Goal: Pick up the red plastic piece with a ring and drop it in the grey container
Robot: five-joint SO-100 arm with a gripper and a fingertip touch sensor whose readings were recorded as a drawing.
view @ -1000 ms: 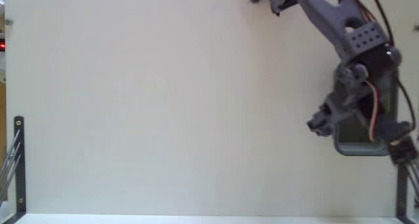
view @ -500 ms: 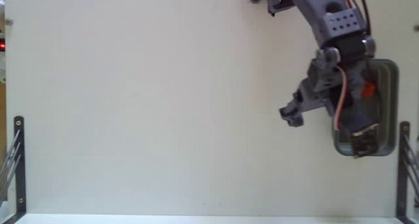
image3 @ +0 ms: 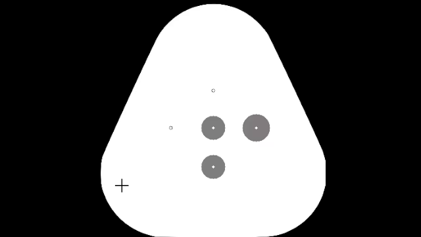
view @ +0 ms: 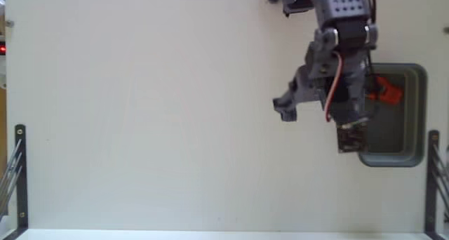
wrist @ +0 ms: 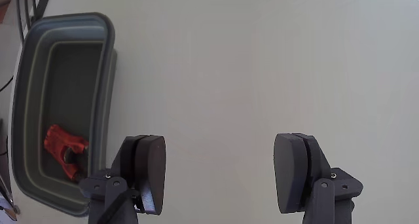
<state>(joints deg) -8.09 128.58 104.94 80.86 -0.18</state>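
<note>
In the fixed view, the arm [view: 335, 36] reaches down from the top edge and hangs over the white table [view: 154, 128], its lower part overlapping the left rim of the tub [view: 415, 114]. The tub sits near the right edge of the table. The red piece [view: 387, 92] lies inside the tub, in its upper part, just right of the arm. A dark bracket [view: 19, 173] stands at the lower left edge and another at the lower right, beside the tub. A small red light [view: 3, 50] glows at the far left. The fingers cannot be made out clearly here.

In the wrist view, the gripper [wrist: 219, 168] is wide open, with bare table between its two dark pads [wrist: 152, 165] and nothing held. The tub [wrist: 105, 60] lies at the left of the picture, well to the side of the gap between the jaws. The red piece [wrist: 63, 145] rests on the tub's dark floor, toward its lower end, just beside the left pad as seen here and apart from it.
</note>
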